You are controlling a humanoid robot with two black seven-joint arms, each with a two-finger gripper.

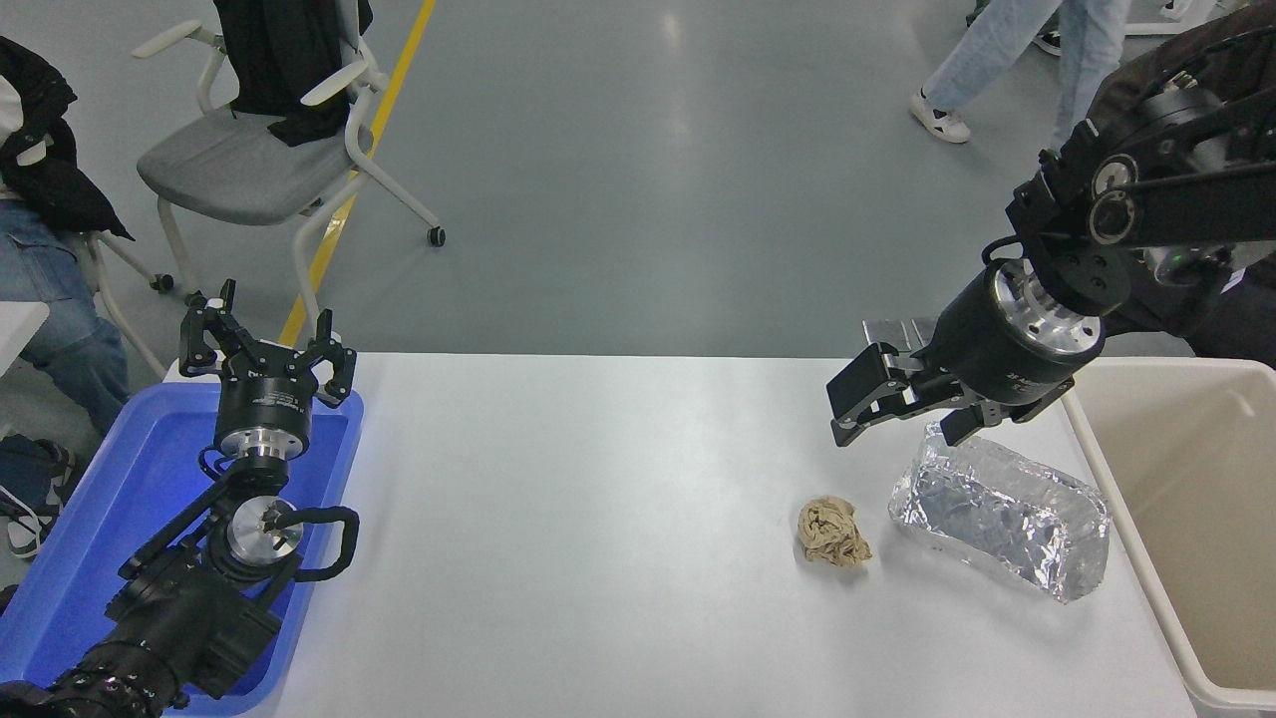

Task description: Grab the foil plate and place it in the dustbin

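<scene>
The foil plate (1005,521) is a shiny crinkled silver tray lying on the white table (598,519) at the right, close to the dustbin (1191,469), a large cream-beige bin at the table's right edge. My right gripper (897,409) hangs open and empty high above the table, near the foil plate's far end in the picture, not touching it. My left gripper (267,351) is open and parked at the lower left, over the blue tray.
A small crumpled tan paper ball (832,533) lies just left of the foil plate. A shallow blue plastic tray (60,558) sits at the table's left edge. Beyond the table are a grey chair (249,160), a seated person at the left and a person walking at the top right.
</scene>
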